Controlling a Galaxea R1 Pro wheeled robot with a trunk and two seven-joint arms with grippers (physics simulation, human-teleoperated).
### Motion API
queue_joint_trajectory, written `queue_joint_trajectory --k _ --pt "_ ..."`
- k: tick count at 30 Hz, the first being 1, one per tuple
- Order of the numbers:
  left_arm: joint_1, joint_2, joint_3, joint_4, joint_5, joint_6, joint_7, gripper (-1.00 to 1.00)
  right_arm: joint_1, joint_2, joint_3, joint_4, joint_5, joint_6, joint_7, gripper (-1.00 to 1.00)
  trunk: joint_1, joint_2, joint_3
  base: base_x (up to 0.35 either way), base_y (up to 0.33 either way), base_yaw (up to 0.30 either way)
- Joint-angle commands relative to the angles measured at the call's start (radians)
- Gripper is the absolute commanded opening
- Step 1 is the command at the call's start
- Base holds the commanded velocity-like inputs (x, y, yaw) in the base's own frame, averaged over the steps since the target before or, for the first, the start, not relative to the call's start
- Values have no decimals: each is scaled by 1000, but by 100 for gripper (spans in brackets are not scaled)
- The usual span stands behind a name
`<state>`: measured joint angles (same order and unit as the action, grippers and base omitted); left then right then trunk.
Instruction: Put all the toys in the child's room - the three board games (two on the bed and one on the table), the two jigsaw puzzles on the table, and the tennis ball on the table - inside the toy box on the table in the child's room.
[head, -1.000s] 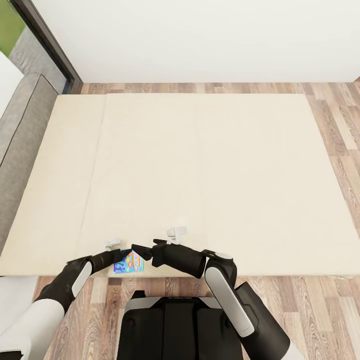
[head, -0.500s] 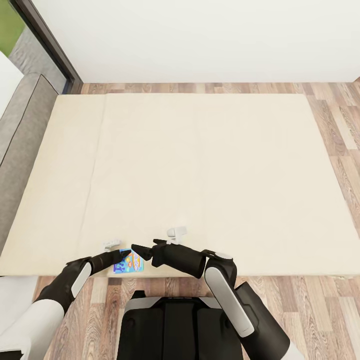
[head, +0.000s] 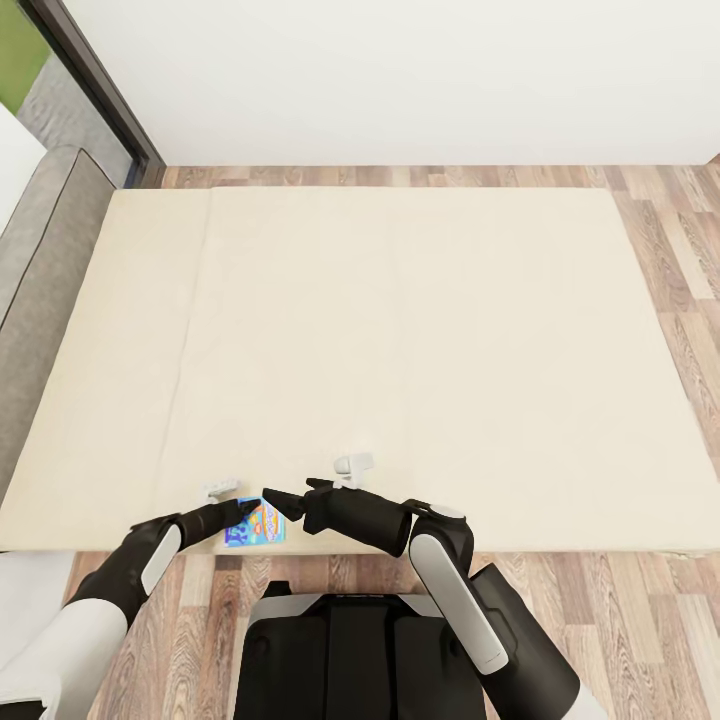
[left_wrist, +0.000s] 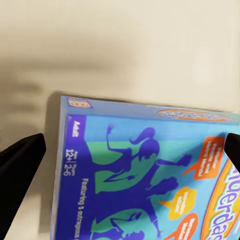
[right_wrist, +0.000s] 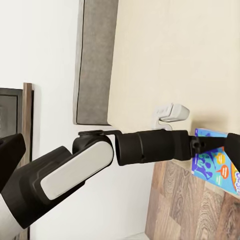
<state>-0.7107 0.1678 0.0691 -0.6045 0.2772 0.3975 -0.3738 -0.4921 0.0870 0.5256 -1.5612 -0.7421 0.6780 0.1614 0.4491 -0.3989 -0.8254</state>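
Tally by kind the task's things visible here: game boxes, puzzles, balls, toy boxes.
Board game boxes: 1, the blue board game at the bed's near edge
Jigsaw puzzles: 0
Tennis balls: 0
Toy boxes: 0
Total: 1

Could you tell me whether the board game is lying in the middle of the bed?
No, in the head view the board game lies at the near edge of the bed, right by the wood floor.

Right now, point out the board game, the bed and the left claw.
board game (head: 258, 524), head view, on its printed lid.
bed (head: 400, 330), head view, on bare cream mattress.
left claw (head: 247, 508), head view, at its fingertips over the game.
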Motion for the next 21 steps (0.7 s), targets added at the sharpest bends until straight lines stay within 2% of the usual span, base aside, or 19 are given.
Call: queue_joint_trajectory --k 1,21 --pt "0 -1 3 28 7 12 -1 100 0 0 -1 0 1 5 3 100 1 -1 -1 0 -3 0" --pt "0 -1 9 28 7 12 0 100 0 -1 -1 0 1 5 3 100 1 -1 -1 0 0 0"
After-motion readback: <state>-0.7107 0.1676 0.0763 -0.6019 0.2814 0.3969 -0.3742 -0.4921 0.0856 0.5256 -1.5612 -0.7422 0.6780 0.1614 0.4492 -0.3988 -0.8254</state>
